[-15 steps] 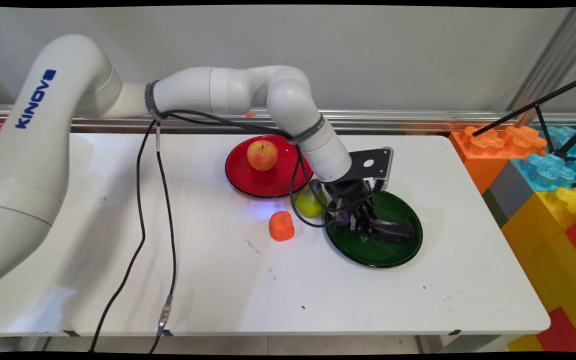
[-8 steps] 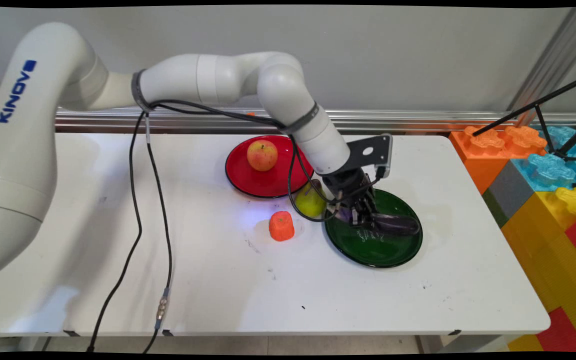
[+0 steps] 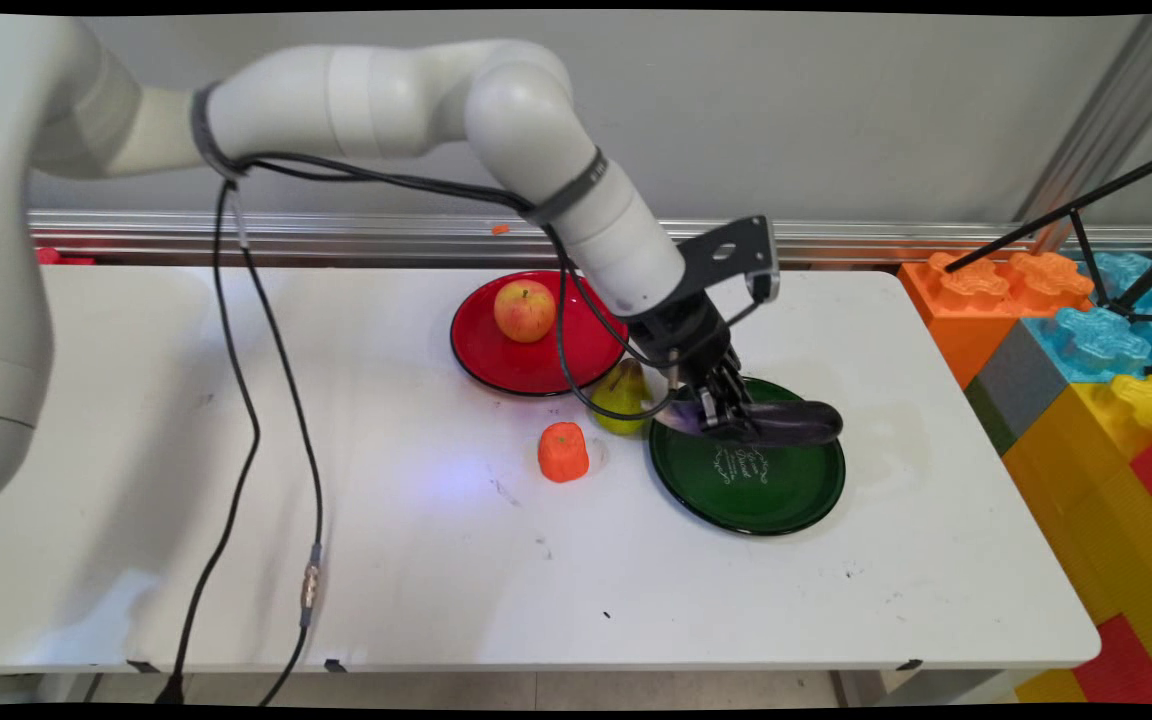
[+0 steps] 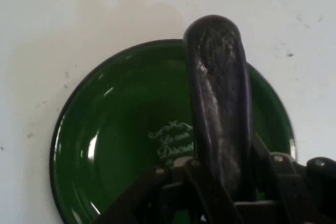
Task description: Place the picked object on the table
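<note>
My gripper (image 3: 731,420) is shut on a dark purple eggplant (image 3: 786,423) and holds it a little above the green plate (image 3: 748,480). In the hand view the eggplant (image 4: 220,103) rises lengthwise from between the fingers (image 4: 202,182), with the green plate (image 4: 121,140) and its white lettering below. A yellow-green pear (image 3: 621,400) stands on the table just left of the gripper. An orange carrot piece (image 3: 563,452) lies beside the pear, nearer the front.
A red plate (image 3: 536,365) with an apple (image 3: 524,310) on it sits behind the pear. Black cables (image 3: 256,430) hang from the arm across the table's left half. Large coloured blocks (image 3: 1086,350) and a black tripod leg (image 3: 1086,210) stand at the right.
The gripper has risen with the eggplant, lifting it off the green plate. The arm has swung upward and back.
</note>
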